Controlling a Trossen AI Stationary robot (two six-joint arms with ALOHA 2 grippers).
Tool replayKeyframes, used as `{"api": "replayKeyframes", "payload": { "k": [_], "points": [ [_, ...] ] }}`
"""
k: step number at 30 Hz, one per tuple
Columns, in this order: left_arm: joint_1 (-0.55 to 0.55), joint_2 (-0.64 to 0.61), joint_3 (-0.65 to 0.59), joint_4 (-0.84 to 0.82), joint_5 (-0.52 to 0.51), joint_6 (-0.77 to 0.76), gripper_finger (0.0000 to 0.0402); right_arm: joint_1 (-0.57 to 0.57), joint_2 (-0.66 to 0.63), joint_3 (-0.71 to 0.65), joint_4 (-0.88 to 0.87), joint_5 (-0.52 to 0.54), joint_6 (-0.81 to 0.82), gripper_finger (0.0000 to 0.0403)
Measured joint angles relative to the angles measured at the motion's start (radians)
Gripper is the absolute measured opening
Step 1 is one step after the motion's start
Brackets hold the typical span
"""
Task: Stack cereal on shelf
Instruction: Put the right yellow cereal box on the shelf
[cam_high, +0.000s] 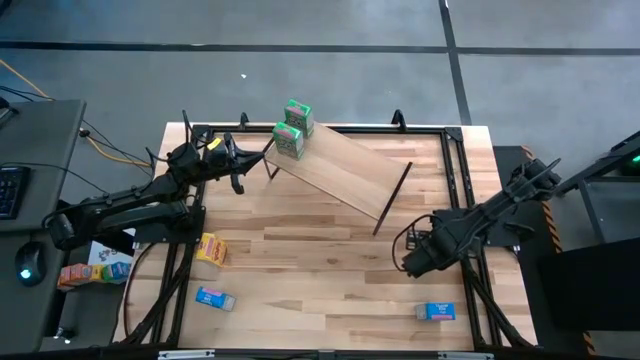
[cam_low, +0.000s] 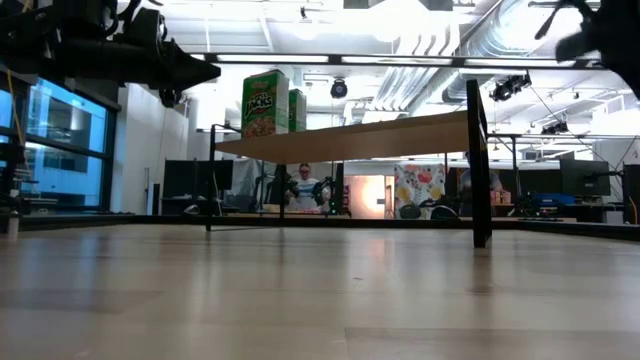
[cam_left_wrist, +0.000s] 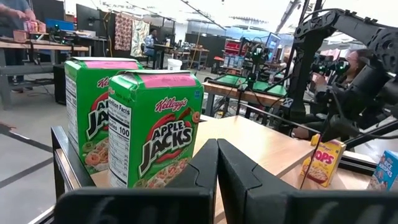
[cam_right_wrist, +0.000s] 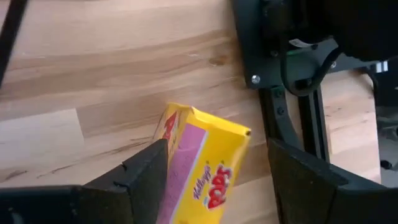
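My right jaws (cam_right_wrist: 211, 180) straddle a yellow cereal box (cam_right_wrist: 202, 168) lying on the desk (cam_high: 330, 260), spread and not yet gripping. It's light, hollow card, easily crushed, so I'd pinch its broad faces gently. My left jaws (cam_left_wrist: 216, 163), clenched empty, face two green boxes (cam_high: 293, 130) on the shelf (cam_high: 345, 170) at eleven o'clock.

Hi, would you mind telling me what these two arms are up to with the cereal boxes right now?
Two green boxes stand upright at one end of the shelf. The left tool sits just beside them, fingers together and holding nothing. The right tool has its fingers on either side of a yellow box over the table. Another yellow box and two blue boxes lie on the tabletop.
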Motion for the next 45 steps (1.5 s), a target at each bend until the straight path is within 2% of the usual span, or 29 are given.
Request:
{"api": "replayKeyframes", "payload": {
  "k": [12, 20, 26, 30, 38, 42, 45],
  "points": [
    [0.0, 0.0, 0.0, -0.001, 0.0, 0.001, 0.0, 0.002, -0.003, -0.107, 0.132, 0.011, -0.003, 0.025],
    [0.0, 0.0, 0.0, -0.002, 0.0, -0.002, 0.0, 0.001, -0.003, -0.175, 0.288, -0.01, -0.046, 0.025],
    [0.0, 0.0, 0.0, -0.004, 0.003, -0.003, 0.0, -0.001, -0.003, -0.176, 0.292, -0.008, -0.044, 0.0244],
    [0.0, 0.0, 0.0, -0.004, 0.003, -0.002, 0.0, -0.001, -0.008, -0.176, 0.288, -0.013, -0.059, 0.021],
    [0.0, 0.0, 0.0, -0.002, 0.003, -0.002, 0.0, 0.008, -0.013, -0.126, 0.218, -0.018, -0.163, 0.0111],
    [0.0, 0.0, 0.0, -0.002, 0.003, -0.002, 0.0, 0.005, -0.013, -0.054, 0.17, -0.018, -0.289, 0.009],
    [0.0, 0.0, 0.0, -0.001, 0.004, -0.018, 0.0, -0.005, -0.013, 0.049, 0.141, -0.033, -0.459, 0.009]
  ]
}}
